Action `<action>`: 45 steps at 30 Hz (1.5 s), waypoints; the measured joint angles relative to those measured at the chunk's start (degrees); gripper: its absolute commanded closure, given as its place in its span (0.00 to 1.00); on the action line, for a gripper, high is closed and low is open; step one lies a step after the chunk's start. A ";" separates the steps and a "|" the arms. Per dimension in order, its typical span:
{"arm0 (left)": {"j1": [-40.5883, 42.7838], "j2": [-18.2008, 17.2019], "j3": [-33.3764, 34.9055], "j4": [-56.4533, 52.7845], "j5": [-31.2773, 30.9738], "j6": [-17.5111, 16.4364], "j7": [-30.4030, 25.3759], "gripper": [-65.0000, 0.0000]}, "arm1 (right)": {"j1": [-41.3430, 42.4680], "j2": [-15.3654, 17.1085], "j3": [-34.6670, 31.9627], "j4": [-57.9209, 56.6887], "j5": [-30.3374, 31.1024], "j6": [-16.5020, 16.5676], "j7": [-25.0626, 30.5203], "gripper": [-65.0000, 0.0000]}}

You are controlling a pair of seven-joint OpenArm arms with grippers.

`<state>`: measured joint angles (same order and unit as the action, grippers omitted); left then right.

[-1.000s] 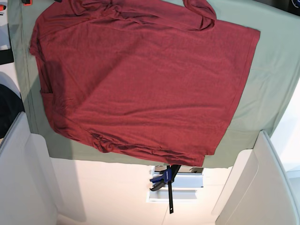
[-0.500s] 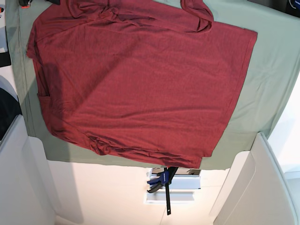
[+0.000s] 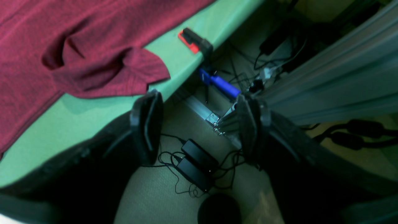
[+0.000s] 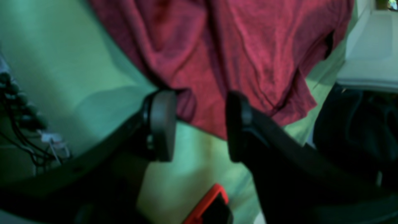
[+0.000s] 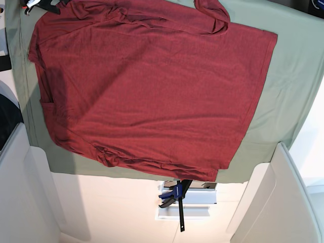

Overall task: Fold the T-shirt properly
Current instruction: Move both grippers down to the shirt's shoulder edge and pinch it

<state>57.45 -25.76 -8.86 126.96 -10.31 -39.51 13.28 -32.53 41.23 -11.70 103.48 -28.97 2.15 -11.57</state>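
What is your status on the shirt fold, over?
Left gripper open, empty, off the table edge. Right gripper open above T-shirt shoulder. Shirt unfolded, spread out.

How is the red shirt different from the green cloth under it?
The T-shirt is dark red; the green cloth is pale green. The T-shirt is smaller and lies on top; the green cloth reaches past it. The T-shirt is wrinkled at its edges; the green cloth lies smoother. Both are spread out flat.

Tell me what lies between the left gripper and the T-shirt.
Only bare green cloth. In the left wrist view the open left gripper hangs past the table edge, empty, and nothing else sits between it and the T-shirt sleeve.
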 measured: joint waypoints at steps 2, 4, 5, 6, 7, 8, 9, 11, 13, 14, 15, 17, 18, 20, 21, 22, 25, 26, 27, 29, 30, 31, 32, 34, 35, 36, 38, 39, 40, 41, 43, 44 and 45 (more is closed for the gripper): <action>-0.02 -0.68 0.00 0.00 0.87 0.00 -0.15 0.37 | 0.98 0.00 0.00 -0.35 1.36 0.02 -0.02 0.59; -0.26 -1.73 0.02 0.00 2.62 -0.02 -0.07 0.37 | 1.70 0.02 0.00 -0.39 2.38 0.02 -0.07 0.59; -0.55 -2.43 0.00 0.00 3.06 -0.02 0.02 0.37 | 1.97 0.00 0.00 -0.50 2.36 0.04 -0.07 0.59; -1.09 -3.04 0.00 0.00 3.50 -0.07 0.07 0.37 | 2.27 -0.04 0.00 -0.74 2.38 0.04 -0.07 0.59; -1.73 -3.63 -0.04 0.00 3.65 -0.02 0.02 0.37 | 2.45 -0.11 0.00 -0.87 2.38 0.04 -0.09 0.59; -2.29 -3.96 -0.26 0.02 3.61 -0.02 0.00 0.36 | 2.60 -0.13 0.00 -1.18 2.36 0.04 0.00 0.59; -2.93 -4.26 -0.66 0.02 3.58 0.02 0.02 0.32 | 2.62 -0.11 0.00 -1.40 2.38 0.04 0.09 0.59; -4.26 -4.39 -1.68 0.02 3.50 0.63 0.04 0.27 | 2.69 -0.13 0.00 -1.86 2.38 0.02 0.50 0.59; -5.90 -4.37 -2.56 0.02 1.66 2.19 0.42 0.27 | 2.69 -0.11 0.00 -2.14 2.40 -0.02 0.68 0.59; -6.86 -4.39 -2.82 0.04 0.66 3.19 0.57 0.27 | 2.69 -0.11 0.02 -2.14 2.40 -0.07 0.63 0.59; -7.85 -4.42 -2.89 0.04 -0.31 3.56 0.90 0.27 | 2.69 -0.13 0.02 -2.16 2.40 -0.07 0.61 0.59; -8.92 -4.33 -2.71 0.04 -2.10 3.69 0.90 0.27 | 2.67 -0.13 0.02 -2.21 2.43 -0.20 0.63 0.59; -9.29 -4.11 -2.05 0.04 -2.32 3.80 0.94 0.27 | 2.67 -0.15 0.02 -2.19 2.43 -0.20 0.63 0.59; -10.64 -3.34 -0.46 -0.13 -2.34 5.92 1.42 0.27 | 2.67 -0.17 0.02 -2.19 2.43 -0.20 0.66 0.59; -11.76 -2.64 0.17 -0.52 -2.14 7.21 1.55 0.27 | 2.67 -0.24 0.02 -2.19 2.43 -0.20 0.66 0.59; -13.11 -1.99 0.74 -1.09 -1.36 7.96 1.60 0.27 | 2.67 -0.31 0.02 -2.19 2.45 -0.22 0.63 0.59; -15.85 -0.13 3.28 -2.62 -1.16 9.57 3.10 0.27 | 2.69 -0.31 0.02 -2.21 2.40 -0.22 0.61 0.59; -16.44 0.94 4.33 -3.43 -0.55 10.82 3.48 0.27 | 2.69 -0.31 0.02 -2.21 2.40 -0.24 0.61 0.59; -16.94 1.79 5.31 -4.37 1.14 10.88 3.52 0.27 | 2.69 -0.31 0.02 -2.21 2.43 -0.24 0.61 0.59; -18.21 3.10 6.60 -6.34 3.65 10.88 3.72 0.27 | 2.69 -0.31 0.02 -2.21 2.45 -0.24 0.63 0.59; -18.75 3.74 6.80 -7.30 4.20 11.13 3.76 0.27 | 2.69 -0.31 0.02 -2.21 2.43 -0.24 0.63 0.59; -19.08 4.02 6.99 -8.28 4.17 11.76 3.67 0.27 | 2.69 -0.31 0.02 -2.21 2.43 -0.24 0.61 0.59; -19.06 4.24 6.97 -9.20 4.24 11.91 3.69 0.27 | 2.69 -0.31 0.02 -2.25 2.43 -0.24 0.61 0.59; -19.04 4.79 6.97 -11.02 4.48 12.83 3.93 0.27 | 2.69 -0.31 0.02 -2.25 2.40 -0.22 0.59 0.59; -19.12 5.16 6.97 -11.74 4.72 13.35 3.93 0.27 | 2.69 -0.31 0.02 -2.25 2.40 -0.24 0.57 0.59; -19.58 5.31 6.99 -12.28 5.14 13.38 3.93 0.27 | 2.69 -0.31 0.02 -2.25 2.40 -0.24 0.61 0.59; -20.76 5.73 6.97 -13.64 5.90 13.40 3.87 0.27 | 2.69 -0.31 0.02 -2.25 2.43 -0.24 0.61 0.59; -21.40 5.79 6.97 -14.29 5.88 13.42 3.87 0.27 | 2.69 -0.31 0.02 -2.25 2.40 -0.22 0.61 0.59; -21.66 5.77 6.97 -14.62 5.90 13.44 3.54 0.27 | 2.69 -0.31 0.02 -2.25 2.38 -0.24 0.61 0.59; -21.75 5.84 6.97 -14.86 5.88 13.46 3.43 0.27 | 2.67 -0.28 0.02 -2.25 2.40 -0.24 0.61 0.59; -21.92 6.14 6.95 -15.23 6.01 13.35 3.45 0.27 | 2.69 -0.31 0.04 -2.25 2.40 -0.24 0.59 0.59; -21.97 6.27 6.99 -15.30 6.21 13.35 3.45 0.27 | 2.69 -0.31 0.04 -2.25 2.40 -0.24 0.61 0.59; -22.14 6.36 6.99 -15.41 6.88 13.33 3.43 0.27 | 2.69 -0.31 0.07 -2.25 2.43 -0.24 0.63 0.59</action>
<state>35.31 -19.40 -1.87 111.55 -3.42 -26.17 16.71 -29.85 40.93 -11.64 101.23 -26.55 1.91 -10.94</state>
